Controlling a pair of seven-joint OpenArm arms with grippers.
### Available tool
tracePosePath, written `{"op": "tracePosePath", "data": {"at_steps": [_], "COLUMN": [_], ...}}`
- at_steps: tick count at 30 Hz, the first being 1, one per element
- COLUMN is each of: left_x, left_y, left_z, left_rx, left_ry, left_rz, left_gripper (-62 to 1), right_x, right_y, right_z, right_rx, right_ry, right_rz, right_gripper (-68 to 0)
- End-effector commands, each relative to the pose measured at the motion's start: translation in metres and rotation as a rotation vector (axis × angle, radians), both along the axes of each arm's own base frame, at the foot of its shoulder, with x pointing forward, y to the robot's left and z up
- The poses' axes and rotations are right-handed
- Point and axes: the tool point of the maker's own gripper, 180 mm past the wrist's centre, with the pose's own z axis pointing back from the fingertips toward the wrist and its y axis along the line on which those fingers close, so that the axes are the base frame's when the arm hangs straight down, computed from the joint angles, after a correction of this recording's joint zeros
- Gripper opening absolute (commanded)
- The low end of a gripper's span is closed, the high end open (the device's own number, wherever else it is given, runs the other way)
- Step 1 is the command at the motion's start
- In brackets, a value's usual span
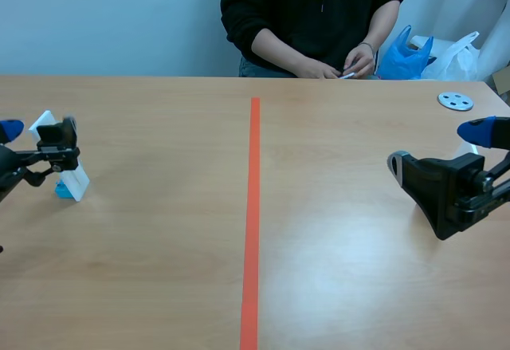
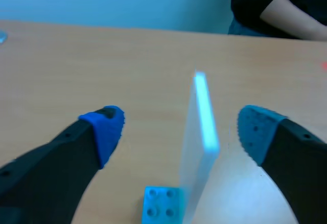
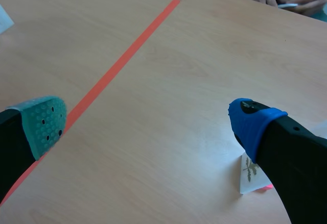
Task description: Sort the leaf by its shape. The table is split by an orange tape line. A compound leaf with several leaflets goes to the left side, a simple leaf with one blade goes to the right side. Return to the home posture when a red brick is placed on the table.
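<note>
Resting at 9 o'clock, the left claw [image 2: 181,127] stands wide, with an upright white card [image 2: 202,117] on a blue brick [image 2: 162,207] just ahead of its gap. The right claw [image 3: 148,117] at 3 o'clock is equally wide, with a small leaf-print card [image 3: 249,172] just beside its blue finger [image 3: 253,124]. No loose leaf lies on the surface [image 1: 159,270], and the person's hands [image 1: 339,67] at 12 o'clock hold something white, too small to name. A careless sweep toward the tape line [image 1: 253,206] could topple either card, or the print might be mistaken for the leaf.
</note>
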Motion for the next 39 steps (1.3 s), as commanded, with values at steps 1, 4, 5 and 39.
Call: {"op": "tracePosePath", "data": {"at_steps": [1, 4, 5, 39], "left_x": [0.012, 0.014, 0.013, -0.163], "left_y": [-0.002, -0.012, -0.016, -0.173], "left_z": [0.038, 0.061, 0.067, 0.065], "left_rx": [0.014, 0.030, 0.036, 0.008], "left_ry": [-0.102, -0.148, -0.156, 0.194], "left_rz": [-0.023, -0.062, -0.077, -0.551], "left_gripper": [-7.4, -3.3, -1.6, 1.4], "right_x": [0.003, 0.003, 0.003, -0.002], "right_y": [-0.002, -0.002, -0.002, -0.017], "right_z": [0.009, 0.008, 0.008, 0.018], "right_rx": [0.007, 0.006, 0.005, 0.020], "right_ry": [-0.026, -0.025, -0.025, -0.018], "right_rz": [-0.003, -0.003, -0.003, -0.029], "right_gripper": [0.4, 0.4, 0.4, 0.4]}}
